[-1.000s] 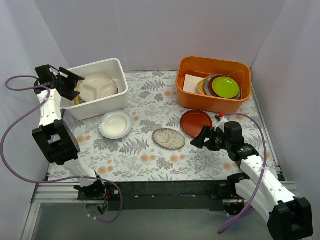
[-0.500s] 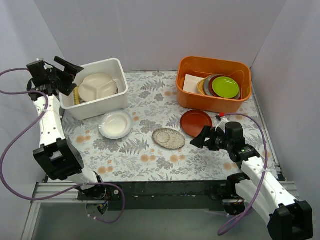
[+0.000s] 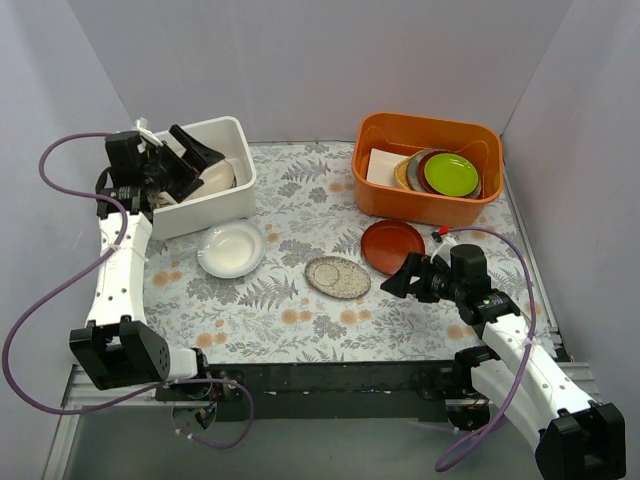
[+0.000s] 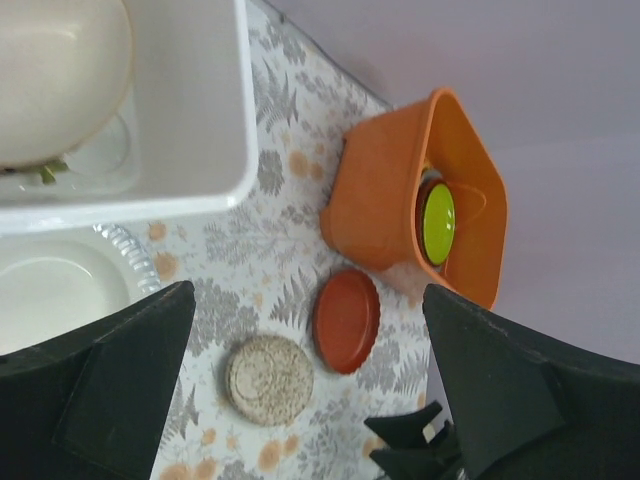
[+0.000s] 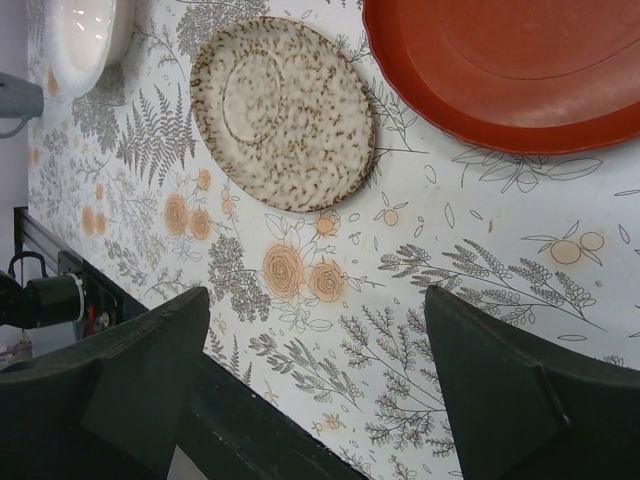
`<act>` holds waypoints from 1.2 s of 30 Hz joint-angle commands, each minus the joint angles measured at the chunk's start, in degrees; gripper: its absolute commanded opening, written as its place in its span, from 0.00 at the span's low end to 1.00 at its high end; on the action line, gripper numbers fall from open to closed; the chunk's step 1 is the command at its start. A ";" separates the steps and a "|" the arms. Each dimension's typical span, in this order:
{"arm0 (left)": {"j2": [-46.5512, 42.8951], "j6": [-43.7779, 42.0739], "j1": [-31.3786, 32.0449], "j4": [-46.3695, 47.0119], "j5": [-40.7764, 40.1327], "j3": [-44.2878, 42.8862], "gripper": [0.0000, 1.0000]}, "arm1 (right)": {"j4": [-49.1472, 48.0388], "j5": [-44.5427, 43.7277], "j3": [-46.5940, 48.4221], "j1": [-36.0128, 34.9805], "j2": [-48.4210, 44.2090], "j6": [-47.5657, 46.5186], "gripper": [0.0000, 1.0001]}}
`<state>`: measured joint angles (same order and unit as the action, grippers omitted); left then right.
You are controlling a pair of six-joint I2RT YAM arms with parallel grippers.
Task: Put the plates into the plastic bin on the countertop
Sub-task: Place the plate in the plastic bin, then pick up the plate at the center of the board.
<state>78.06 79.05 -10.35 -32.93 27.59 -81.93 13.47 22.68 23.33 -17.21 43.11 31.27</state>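
Note:
The white plastic bin (image 3: 238, 195) stands at the back left of the countertop (image 3: 290, 325). My left gripper (image 3: 208, 163) hovers over it, open and holding nothing. A cream plate (image 4: 60, 80) lies inside the bin (image 4: 190, 120), largely hidden by the arm in the top view. In front of the bin sits a small white plate (image 3: 232, 248). The speckled beige plate (image 3: 337, 277) and the red-brown plate (image 3: 392, 245) lie mid-table. My right gripper (image 3: 398, 275) is low beside these two, open and empty. In the right wrist view (image 5: 315, 300) it faces the speckled plate (image 5: 285, 110).
An orange tub (image 3: 428, 165) at the back right holds a green plate (image 3: 451, 174) stacked on darker ones. Purple cables loop beside both arms. Grey walls close in the left, back and right sides.
My left arm has swung right, from outside the bin's left rim to above the bin, and its jaws have opened wider. The right arm and the plates on the countertop have not moved.

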 commanded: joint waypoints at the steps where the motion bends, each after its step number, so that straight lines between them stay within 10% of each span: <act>1: -6.16 -1.61 4.45 -0.91 -0.96 5.10 0.98 | -0.03 0.35 -1.01 0.34 0.22 -0.15 0.95; 17: -6.09 1.46 28.27 4.00 -8.43 19.26 0.96 | -0.56 -0.35 -2.06 0.34 0.66 0.02 0.94; 36: 17.29 5.94 43.92 10.78 -10.46 8.72 0.89 | 0.50 -1.49 -2.33 0.34 0.39 -1.12 0.95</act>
<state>93.84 84.51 33.08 -24.86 17.85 -69.69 13.74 21.50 21.52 -17.21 43.94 31.16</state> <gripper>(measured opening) 0.902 0.945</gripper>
